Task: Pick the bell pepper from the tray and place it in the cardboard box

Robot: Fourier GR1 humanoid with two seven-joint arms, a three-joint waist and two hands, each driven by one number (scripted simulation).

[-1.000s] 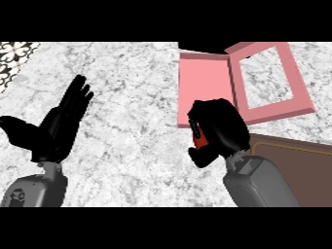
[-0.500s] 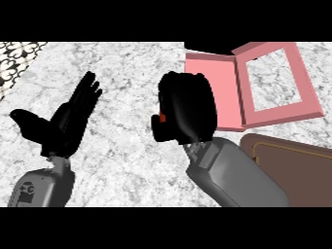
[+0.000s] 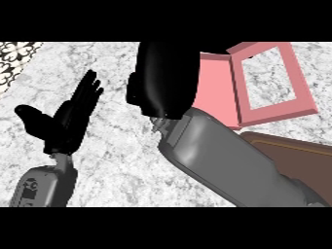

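Grey forearm casing fills the lower middle of your head view, rising from the bottom edge toward the right robot hand (image 3: 162, 80). At lower right, partly behind that forearm, you see the brown tray (image 3: 308, 163); only its raised rim and a corner of its floor show.

At lower left, the left robot hand (image 3: 64, 119) stands above its own grey forearm. Its fingers are straight and point up and slightly right, with the thumb spread to the left; treat this hand as released and resting, holding nothing.

White-grey marbled counter (image 3: 118, 160) lies under both arms.

Higher up, the right robot hand appears as a black mass seen from the back, overlapping the left edge of the pink cardboard box (image 3: 215, 87). Its fingers face away from you, so you cannot tell whether they are clenched or grasping anything. The bell pepper cannot be located in this view; it may be hidden behind the right robot hand, but nothing visible confirms this.

The cardboard box lies open, with one flap (image 3: 272, 80) raised on the right side and framing a patch of counter.

At far upper left, a black-and-white patterned surface (image 3: 3, 63) borders the counter.
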